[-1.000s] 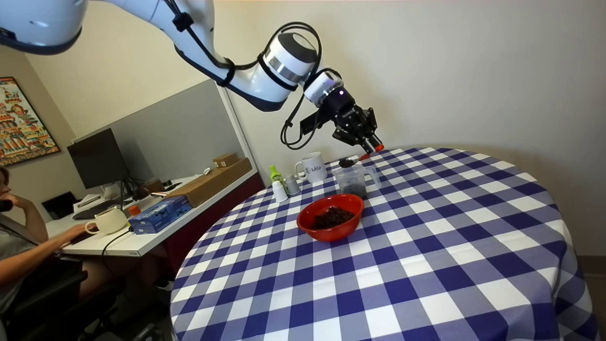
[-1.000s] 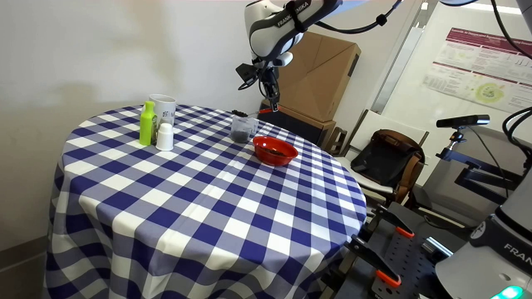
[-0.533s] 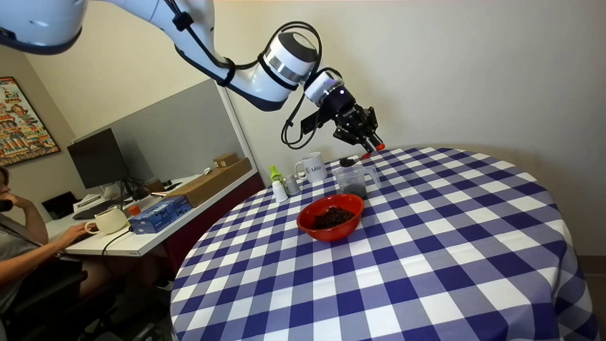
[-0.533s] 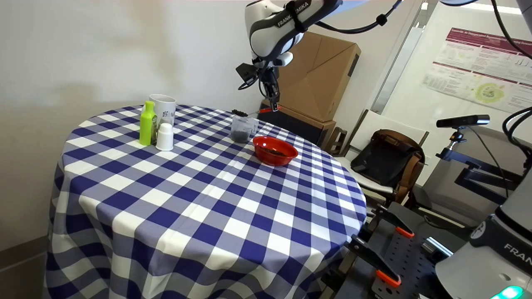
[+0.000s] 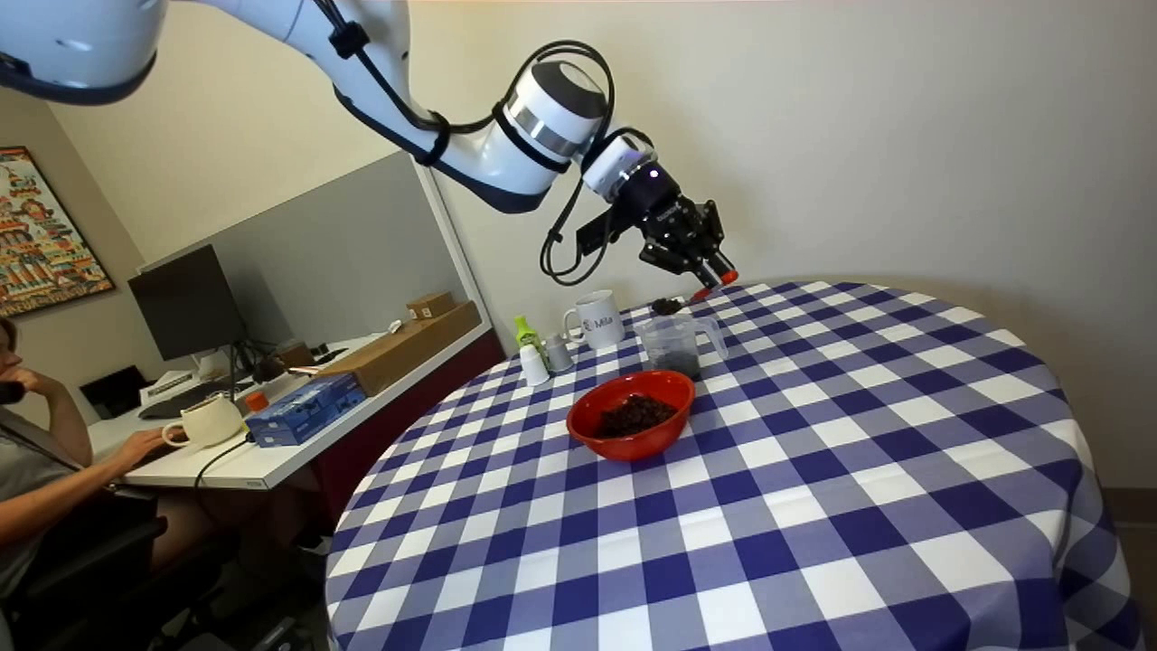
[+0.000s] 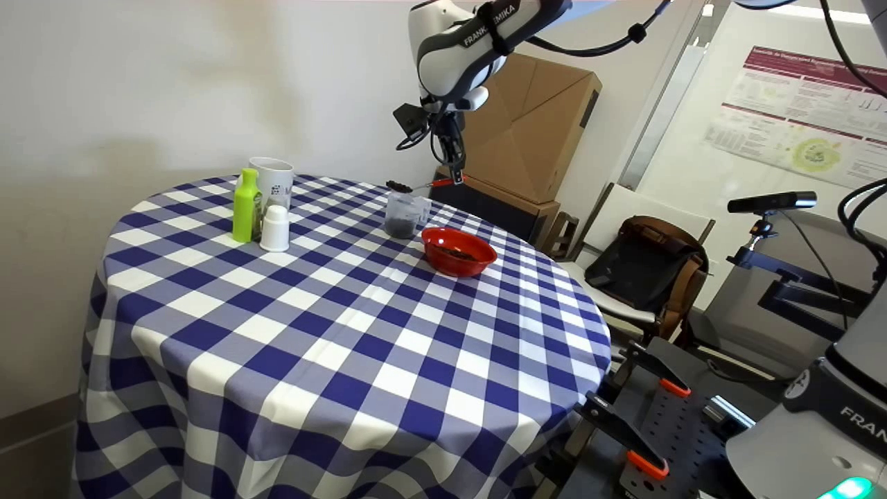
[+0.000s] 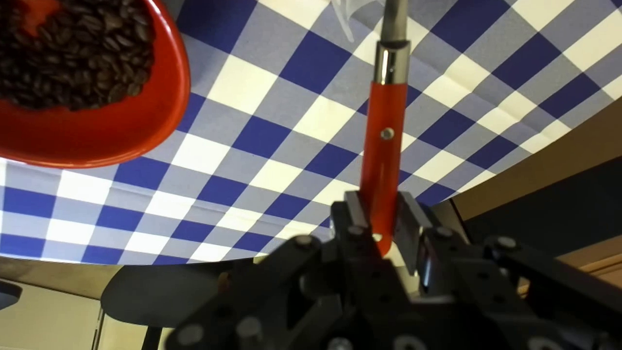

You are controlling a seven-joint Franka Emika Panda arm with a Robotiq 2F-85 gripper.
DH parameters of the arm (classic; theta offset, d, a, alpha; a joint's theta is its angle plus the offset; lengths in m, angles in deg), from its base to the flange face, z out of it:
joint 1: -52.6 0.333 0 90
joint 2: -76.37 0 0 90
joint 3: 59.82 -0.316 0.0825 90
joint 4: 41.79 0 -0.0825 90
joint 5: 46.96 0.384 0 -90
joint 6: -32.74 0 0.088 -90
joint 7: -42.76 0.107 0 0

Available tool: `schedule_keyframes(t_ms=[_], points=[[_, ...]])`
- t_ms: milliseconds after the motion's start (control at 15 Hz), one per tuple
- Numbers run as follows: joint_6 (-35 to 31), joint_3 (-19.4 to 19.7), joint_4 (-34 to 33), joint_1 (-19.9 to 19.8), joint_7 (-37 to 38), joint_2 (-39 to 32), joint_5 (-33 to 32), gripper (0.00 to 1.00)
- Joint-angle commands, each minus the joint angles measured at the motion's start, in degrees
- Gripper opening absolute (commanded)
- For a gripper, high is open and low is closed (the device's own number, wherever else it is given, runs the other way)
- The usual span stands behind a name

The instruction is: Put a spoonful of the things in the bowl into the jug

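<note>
My gripper point(image 7: 381, 209) is shut on the red handle of a spoon point(image 7: 385, 126); the handle sits between the two fingers. In both exterior views the gripper point(image 5: 719, 271) point(image 6: 457, 178) is above and to the right of the jug, with the spoon reaching over it. The spoon's head carries a heap of dark beans point(image 5: 667, 306) point(image 6: 398, 186) just above the rim of the clear jug point(image 5: 667, 340) point(image 6: 403, 208). The jug has dark contents at its bottom. In the wrist view only a bit of the jug shows, and the spoon's head is out of view. The red bowl point(image 5: 633, 449) point(image 7: 121, 129) holds dark coffee beans point(image 7: 82, 58).
A white mug point(image 5: 601, 318), a green bottle point(image 6: 245, 211), a white shaker point(image 6: 275, 232) and a grey shaker point(image 5: 559, 353) stand on the checked tablecloth point(image 6: 312, 333). The bowl is close beside the jug. A wall is behind the table; cardboard boxes point(image 6: 547, 125) stand past its edge.
The gripper and spoon have shifted slightly right and up in an exterior view. The heap of beans stays on the spoon over the jug. The bowl and jug have not moved.
</note>
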Motion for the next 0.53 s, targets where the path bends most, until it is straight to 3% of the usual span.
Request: schedule_keyframes(t_ms=[0,467], points=[[-2.69,1.74,2.53,1.38,2.79,1.34,-2.54,0.05],[-6.37,2.25,8.05,2.84,5.46,3.48,-6.26,0.05]])
